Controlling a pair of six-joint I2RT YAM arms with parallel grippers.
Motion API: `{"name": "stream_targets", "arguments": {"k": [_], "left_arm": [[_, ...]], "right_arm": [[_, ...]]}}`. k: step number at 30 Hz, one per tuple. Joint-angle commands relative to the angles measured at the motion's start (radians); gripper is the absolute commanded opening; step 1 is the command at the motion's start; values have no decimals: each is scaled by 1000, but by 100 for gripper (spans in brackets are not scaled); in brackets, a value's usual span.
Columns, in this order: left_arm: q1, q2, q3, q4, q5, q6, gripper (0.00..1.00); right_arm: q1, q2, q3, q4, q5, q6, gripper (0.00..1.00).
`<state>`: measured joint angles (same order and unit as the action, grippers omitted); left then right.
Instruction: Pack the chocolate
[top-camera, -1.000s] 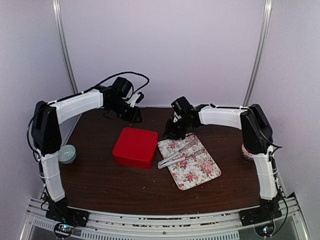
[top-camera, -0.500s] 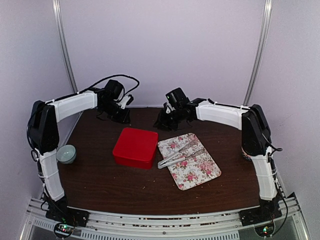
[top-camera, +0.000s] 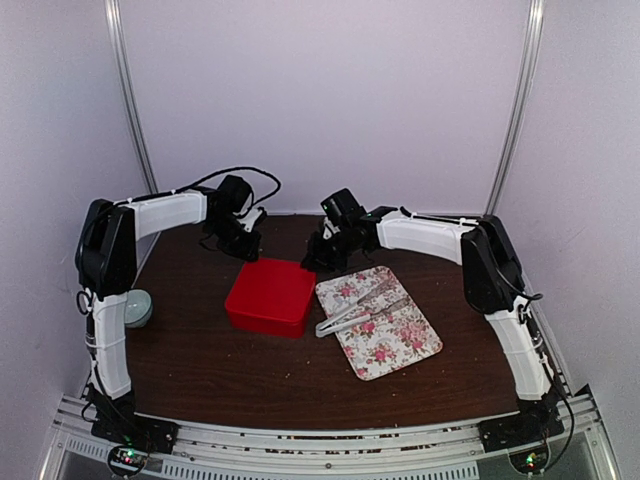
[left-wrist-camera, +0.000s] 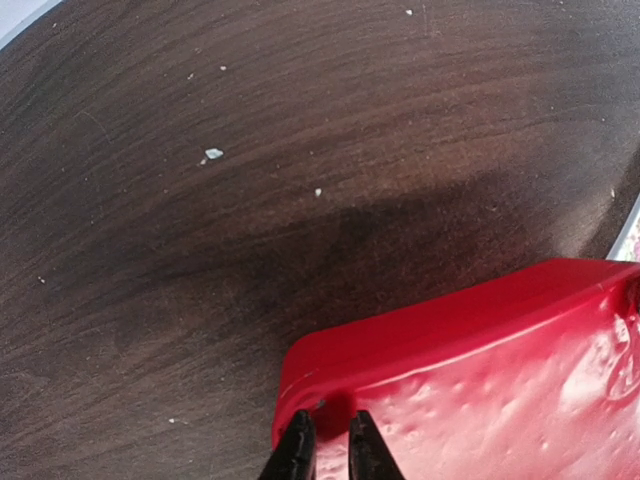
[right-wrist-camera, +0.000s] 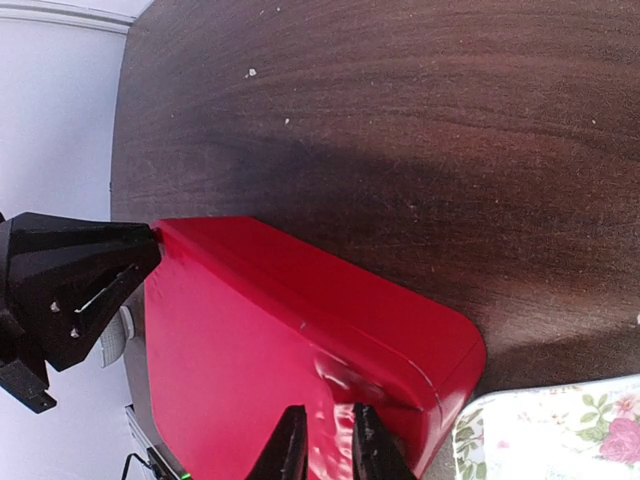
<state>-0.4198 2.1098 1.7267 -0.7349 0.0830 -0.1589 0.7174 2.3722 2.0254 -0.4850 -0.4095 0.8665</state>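
Observation:
A closed red box (top-camera: 270, 295) sits mid-table. My left gripper (top-camera: 244, 247) is at its far left corner and my right gripper (top-camera: 314, 258) is at its far right corner. In the left wrist view the fingertips (left-wrist-camera: 327, 450) stand almost together over the lid's corner (left-wrist-camera: 470, 380). In the right wrist view the fingertips (right-wrist-camera: 328, 445) stand almost together over the lid (right-wrist-camera: 250, 340), beside a dent. No chocolate shows in any view. White tongs (top-camera: 355, 310) lie on the rose-printed tray (top-camera: 395, 345).
A small pale bowl (top-camera: 135, 306) sits at the left table edge beside the left arm. The tray's corner (right-wrist-camera: 560, 430) lies just right of the box. The left gripper's black body (right-wrist-camera: 70, 285) shows at the box's other far corner.
Both grippers have moved in from the back of the table toward the red box and now sit at its far corners. The box, tray and tongs have not moved.

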Motion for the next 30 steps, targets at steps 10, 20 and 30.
{"name": "stream_targets", "arguments": {"k": [10,20,30], "left_arm": [[2,-274,-125,27,124,5,20],[-40,-487,-416,35,167,20,20],[-33,-412,-575,111,145,-47,19]], "right_arm": [[4,-158,-45,-25,-45,-103,26],[112,-287,-185,-40,-91,-186,25],[172,-175,-268,33,-99,-97,20]]}}
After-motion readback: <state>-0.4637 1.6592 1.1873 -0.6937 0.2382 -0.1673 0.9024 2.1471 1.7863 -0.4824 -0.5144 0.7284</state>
